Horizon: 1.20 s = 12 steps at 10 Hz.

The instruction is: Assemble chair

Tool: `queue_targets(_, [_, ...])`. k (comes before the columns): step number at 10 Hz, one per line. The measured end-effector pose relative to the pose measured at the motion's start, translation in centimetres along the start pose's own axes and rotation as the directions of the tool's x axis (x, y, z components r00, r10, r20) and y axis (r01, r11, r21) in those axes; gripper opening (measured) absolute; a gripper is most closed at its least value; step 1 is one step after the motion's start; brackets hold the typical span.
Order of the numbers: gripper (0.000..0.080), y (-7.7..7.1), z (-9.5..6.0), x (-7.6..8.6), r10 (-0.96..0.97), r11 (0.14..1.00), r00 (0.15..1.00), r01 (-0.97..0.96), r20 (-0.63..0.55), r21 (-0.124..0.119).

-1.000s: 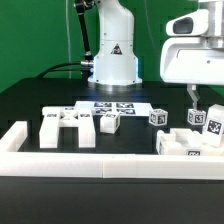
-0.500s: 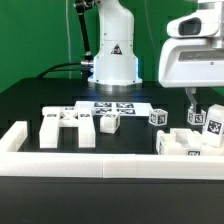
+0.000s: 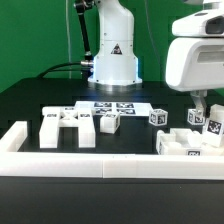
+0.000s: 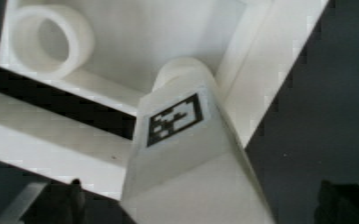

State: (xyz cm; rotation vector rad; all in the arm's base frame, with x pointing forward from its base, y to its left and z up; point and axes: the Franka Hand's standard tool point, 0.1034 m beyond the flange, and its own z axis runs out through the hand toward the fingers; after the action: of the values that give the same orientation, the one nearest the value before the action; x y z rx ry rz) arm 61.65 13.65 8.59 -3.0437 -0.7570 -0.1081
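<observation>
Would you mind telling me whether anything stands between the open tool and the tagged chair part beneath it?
Nothing visible does. The tool hangs open over the tagged chair part. The wrist view shows that part straight below it, uncovered, with other white parts only beside it.

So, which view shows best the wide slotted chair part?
The exterior view: the wide slotted chair part lies whole, at the exterior view's left. The wrist view shows none of it, only a tagged part close up and other white parts beside it.

One H-frame (image 3: 68, 127), four tagged blocks (image 3: 110, 122), one slab (image 3: 185, 146); one marker board (image 3: 110, 107); one border rail (image 3: 100, 166).
</observation>
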Motion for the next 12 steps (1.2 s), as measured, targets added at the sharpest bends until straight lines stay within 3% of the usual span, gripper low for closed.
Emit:
queue_targets(3, [0.0637,0.26,0.15,-0.14,-0.059,0.998,0.998,0.059,0.002,0.001])
queue_targets(5, [0.0286,0.28,0.16,-0.16,-0.059,0.998,0.998,0.059,0.002,0.001])
queue_targets(7, [0.0287,0.29,0.16,-0.17,-0.027,1.000,1.000,0.027,0.002,0.001])
queue_targets(9, [0.0287,0.29,0.20,-0.38,0.124,0.992,0.992,-0.124,-0.002,0.000])
queue_targets(12, [0.0287,0.73,0.28,-0.41,0.448,0.894,0.894,-0.448,-0.008,0.003])
